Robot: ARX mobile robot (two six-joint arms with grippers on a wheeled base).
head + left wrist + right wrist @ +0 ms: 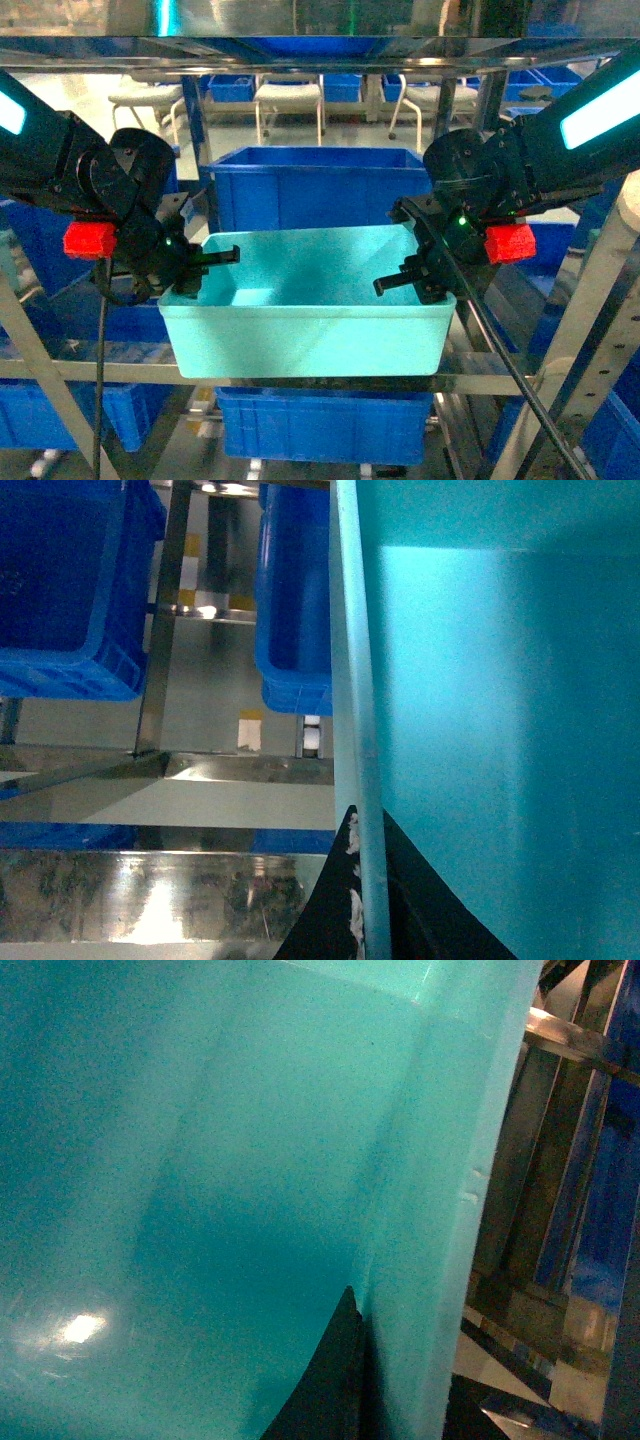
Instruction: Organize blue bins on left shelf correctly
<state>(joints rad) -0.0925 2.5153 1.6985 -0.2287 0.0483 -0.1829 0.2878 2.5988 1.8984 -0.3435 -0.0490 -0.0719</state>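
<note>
A light turquoise blue bin (310, 300) sits on the front steel rail (90, 370) of the left shelf, at the middle of the head view. My left gripper (205, 268) is shut on the bin's left rim. In the left wrist view the black fingers (335, 900) of that gripper (368, 880) pinch the blue bin's rim (358, 680) from both sides. My right gripper (412, 275) is shut on the right wall. In the right wrist view, one finger (325, 1380) of that gripper (405, 1370) lies inside the blue bin (200, 1160) and the other outside.
A dark royal-blue ribbed bin (310, 180) stands directly behind the turquoise one, and another (320, 425) on the tier below. More dark bins (70, 580) fill the shelf's left side. A steel shelf rail (300, 48) crosses overhead. Chairs (290, 100) stand in the background.
</note>
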